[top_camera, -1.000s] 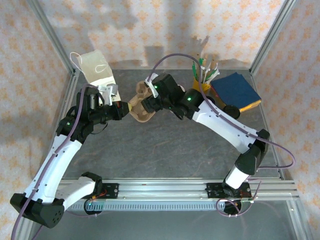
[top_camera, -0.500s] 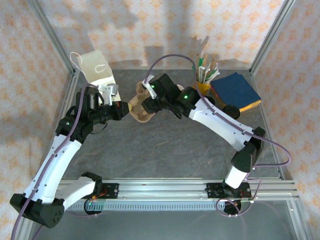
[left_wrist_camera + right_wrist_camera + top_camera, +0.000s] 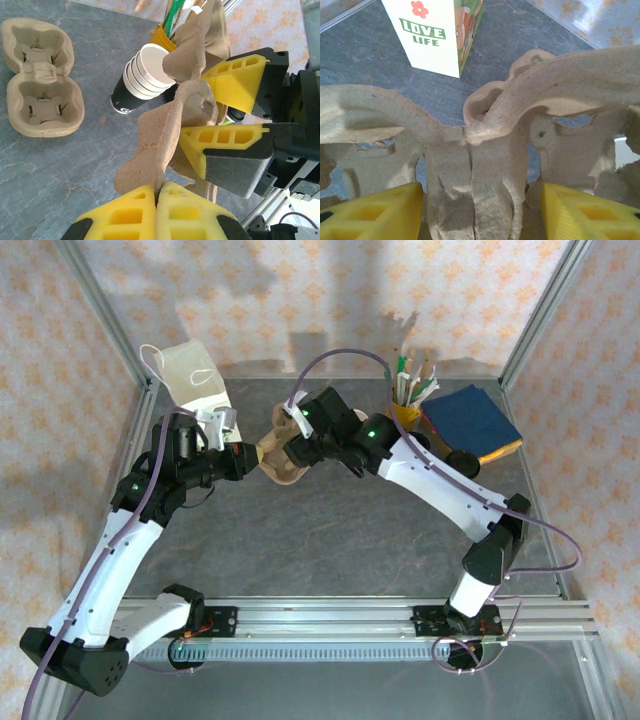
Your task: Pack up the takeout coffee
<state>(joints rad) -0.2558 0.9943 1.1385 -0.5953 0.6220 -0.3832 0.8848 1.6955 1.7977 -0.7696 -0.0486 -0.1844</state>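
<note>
A brown moulded cup carrier [image 3: 281, 468] hangs above the table between both arms. My left gripper [image 3: 246, 454] is shut on its thin edge, and the pinch is plain in the left wrist view at the left gripper [image 3: 159, 188]. My right gripper [image 3: 297, 449] reaches in from the right. Its yellow fingers [image 3: 230, 82] stand open on both sides of the cup carrier's [image 3: 520, 100] middle rib. The takeout coffee [image 3: 462, 460] shows as a round black lid at the right, beside the blue napkins, away from both grippers.
A second carrier [image 3: 40, 80] lies flat on the table. A stack of white cups [image 3: 142, 80] stands upright near a yellow cup of sticks [image 3: 404, 400]. Blue napkins [image 3: 472, 420] lie back right. A printed paper bag [image 3: 192, 378] stands back left.
The right arm has shifted a little to the left and its jaws have narrowed around the carrier. The left arm and its grip have stayed put.
</note>
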